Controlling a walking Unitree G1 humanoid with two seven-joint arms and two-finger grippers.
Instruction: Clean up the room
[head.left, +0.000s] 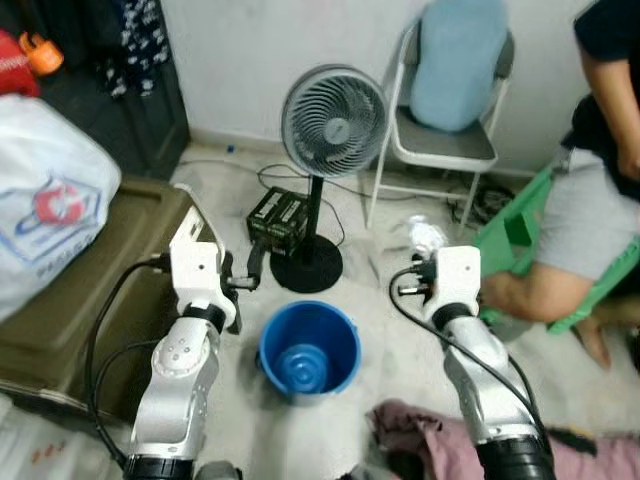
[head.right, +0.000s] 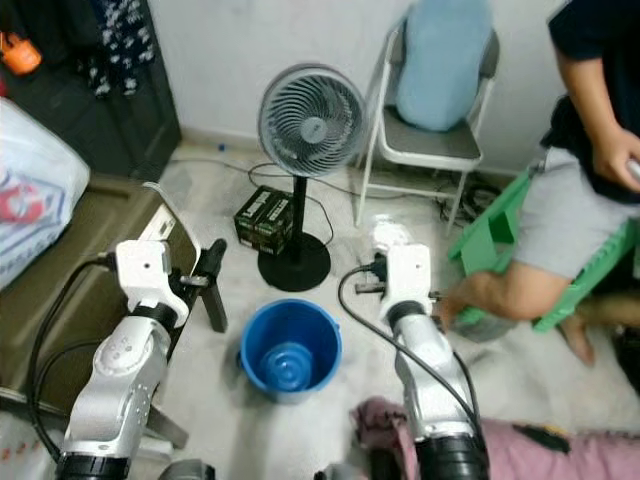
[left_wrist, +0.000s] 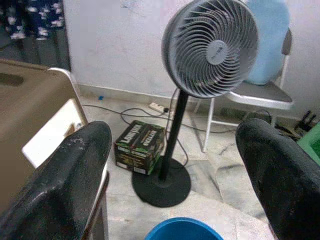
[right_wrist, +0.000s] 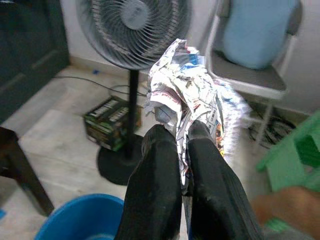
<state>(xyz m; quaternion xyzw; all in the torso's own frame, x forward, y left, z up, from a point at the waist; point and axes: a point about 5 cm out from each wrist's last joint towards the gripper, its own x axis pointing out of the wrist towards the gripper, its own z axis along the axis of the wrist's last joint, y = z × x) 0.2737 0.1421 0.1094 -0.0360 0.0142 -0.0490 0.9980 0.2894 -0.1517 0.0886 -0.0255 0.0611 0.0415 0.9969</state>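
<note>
Your right gripper (right_wrist: 182, 137) is pinched tight on the crumpled paper (right_wrist: 187, 95), raised right of the blue bucket (head.left: 310, 350). It looks light, soft and crushable; grip the dense middle. Left gripper (left_wrist: 175, 170) gapes wide, holding nothing.

The bucket (head.left: 309, 349) sits before the fan (head.left: 333, 122), the chair (head.left: 447, 140) behind to its right.

- Head pair looks forward and down from above the near floor, sharing fan (head.left: 333, 122), bucket (head.left: 310, 350).
- Wrist cameras face the far fan (left_wrist: 211, 47).
</note>
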